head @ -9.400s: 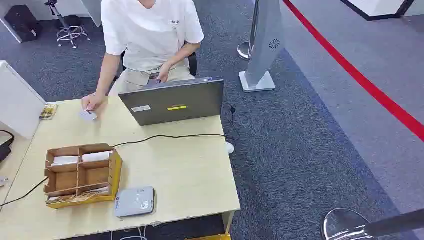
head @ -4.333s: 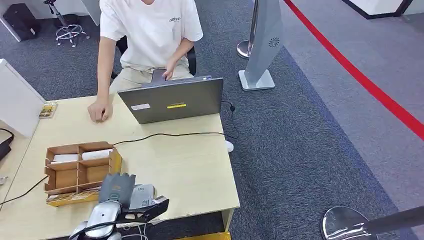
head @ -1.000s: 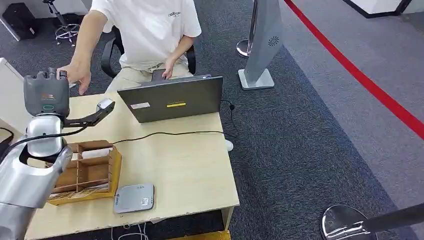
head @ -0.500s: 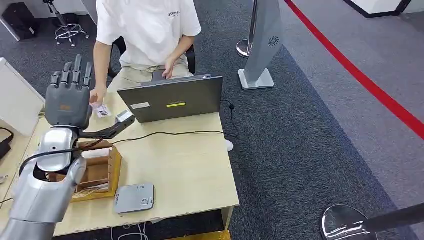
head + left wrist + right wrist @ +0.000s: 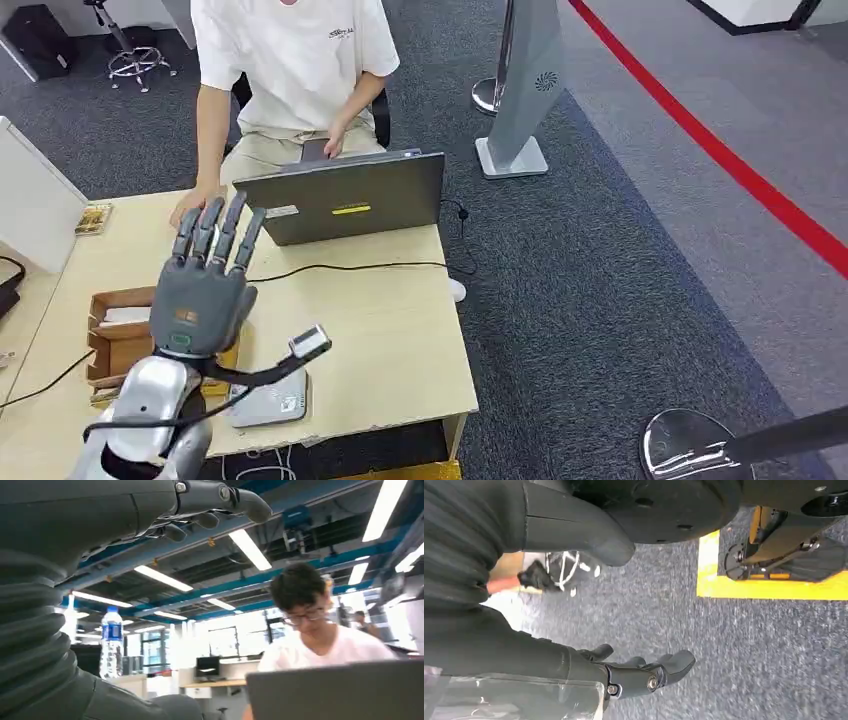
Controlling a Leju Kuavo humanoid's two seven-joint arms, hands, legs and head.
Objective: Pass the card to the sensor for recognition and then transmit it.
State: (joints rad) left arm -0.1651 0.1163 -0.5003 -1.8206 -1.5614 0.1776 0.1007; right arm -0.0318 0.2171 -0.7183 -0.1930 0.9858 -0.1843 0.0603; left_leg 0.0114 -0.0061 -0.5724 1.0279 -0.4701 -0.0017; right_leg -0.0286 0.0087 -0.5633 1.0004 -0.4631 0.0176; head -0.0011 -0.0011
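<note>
Card: place cannot be told; half a second ago the person's hand (image 5: 186, 208) held it left of the laptop (image 5: 345, 205), and that hand now lies on the table (image 5: 390, 340) there. Sensor (image 5: 270, 402): well in front of the laptop, partly under the arm. Left hand (image 5: 200, 298): has drawn back from the laptop toward the sensor, palm down, fingers (image 5: 228, 232) straight and spread, empty. Right hand (image 5: 639, 672): hangs above carpet, fingers loosely bent, empty.

The robot's grey left hand (image 5: 203, 290) hovers over the pale wooden table (image 5: 370, 330), fingers (image 5: 225, 228) spread and holding nothing — the compartmented cardboard box (image 5: 115, 335) beside it, the flat grey card sensor (image 5: 270, 400) nearer. A person in a white T-shirt (image 5: 295, 60) sits behind the grey open laptop (image 5: 345, 205), one hand (image 5: 188, 207) resting on the table.
</note>
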